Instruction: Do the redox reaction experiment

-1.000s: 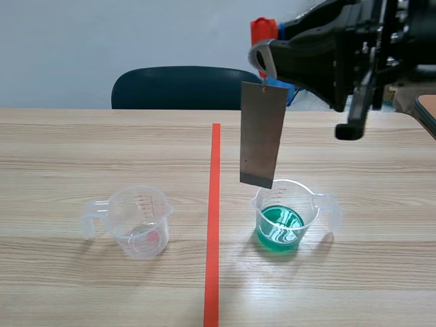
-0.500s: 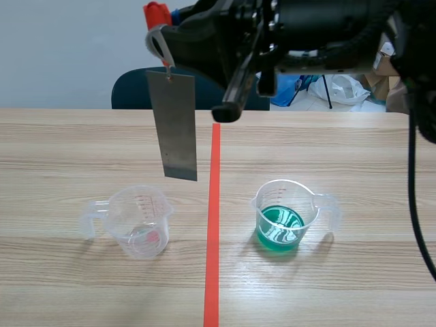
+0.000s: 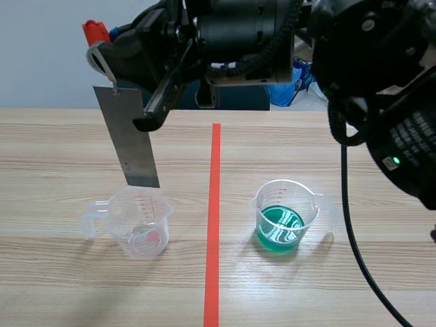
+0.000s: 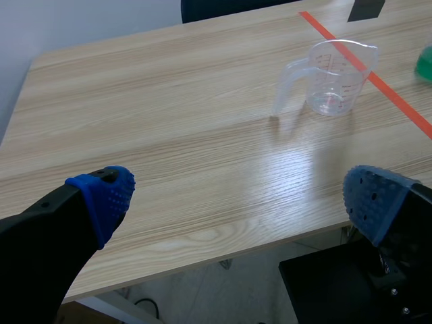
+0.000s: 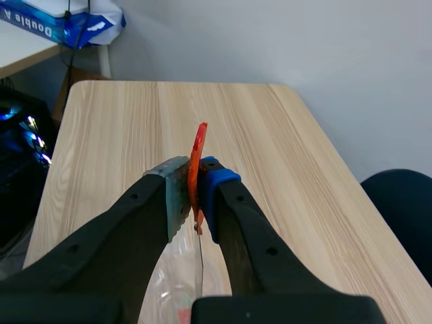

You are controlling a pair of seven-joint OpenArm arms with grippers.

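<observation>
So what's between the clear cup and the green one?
In the scene view, only the orange-red tape line on the bare table separates the clear measuring cup from the cup of green liquid.

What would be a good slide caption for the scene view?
Right gripper holds a metal strip by its red clip above the clear cup; the green-liquid cup stands apart.

Scene and left wrist views share the clear beaker (image 3: 139,221) (image 4: 334,77).

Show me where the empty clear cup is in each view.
Scene view: empty cup, left of the tape line, under the metal strip.
Left wrist view: far ahead, beside the tape line.
Right wrist view: faint, below the right hand holding the orange clip.
Shared landmark: wooden table.
</observation>
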